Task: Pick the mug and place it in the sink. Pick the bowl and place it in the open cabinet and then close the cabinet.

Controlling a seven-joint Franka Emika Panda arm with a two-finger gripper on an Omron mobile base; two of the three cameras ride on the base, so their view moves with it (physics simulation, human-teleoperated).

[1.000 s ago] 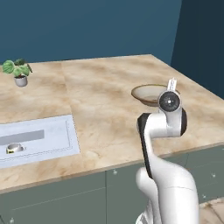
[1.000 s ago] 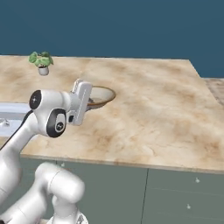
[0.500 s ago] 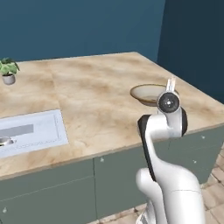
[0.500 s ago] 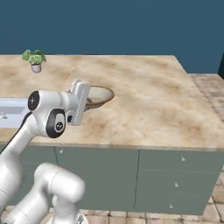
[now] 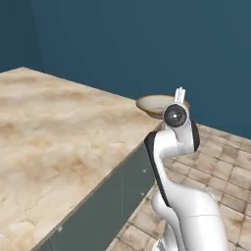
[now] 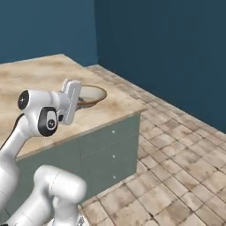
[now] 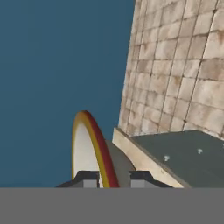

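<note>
The bowl [image 5: 156,104], wide and shallow with a tan outside, hangs at the counter's far corner, level with my hand. My gripper [image 5: 179,93] reaches it from the right, just above the round wrist joint. From the right base view the bowl [image 6: 91,94] sits right of the white hand, and the gripper [image 6: 76,98] is at its near rim. In the hand view the bowl's rim [image 7: 93,142] stands edge-on, banded yellow and red, between the two fingertips [image 7: 87,177], so the gripper [image 7: 113,178] is shut on it. The mug, the sink and the cabinet are out of view.
The marbled counter [image 5: 54,132] ends in a corner just under the bowl, with grey-green drawers [image 6: 110,145] below it. A tan tiled floor [image 6: 176,150] spreads to the right. A dark blue wall [image 5: 122,44] closes the back.
The whole picture has swung, so the base has turned. The plant and the sink have left the views, and the counter's end and the floor have come in. The bowl stays at the gripper.
</note>
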